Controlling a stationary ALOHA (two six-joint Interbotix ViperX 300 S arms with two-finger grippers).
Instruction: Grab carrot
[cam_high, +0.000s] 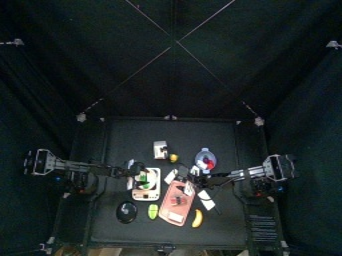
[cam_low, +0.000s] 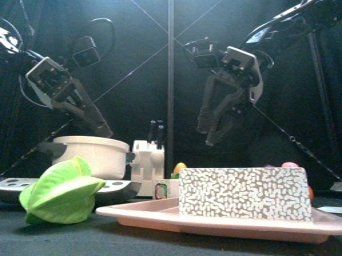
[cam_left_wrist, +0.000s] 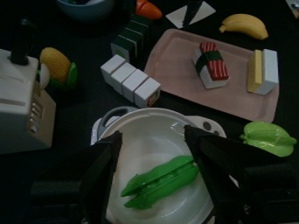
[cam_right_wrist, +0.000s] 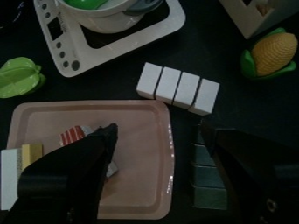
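The carrot looks to be the orange-red piece at the edge of the left wrist view, beside two white wedges and a blue bowl; only its tip shows. My left gripper is open, its jaws hanging either side of a white bowl that holds a green pea pod, well short of the carrot. Over the pink tray my right gripper stands open with nothing between the jaws; a sushi piece lies by one jaw. From above, the left gripper and the right gripper hover close together mid-table.
On the pink tray lie a sushi piece and a pale slab. Around it are a banana, a green pepper, corn, white blocks and grey blocks. The slab has a patterned front.
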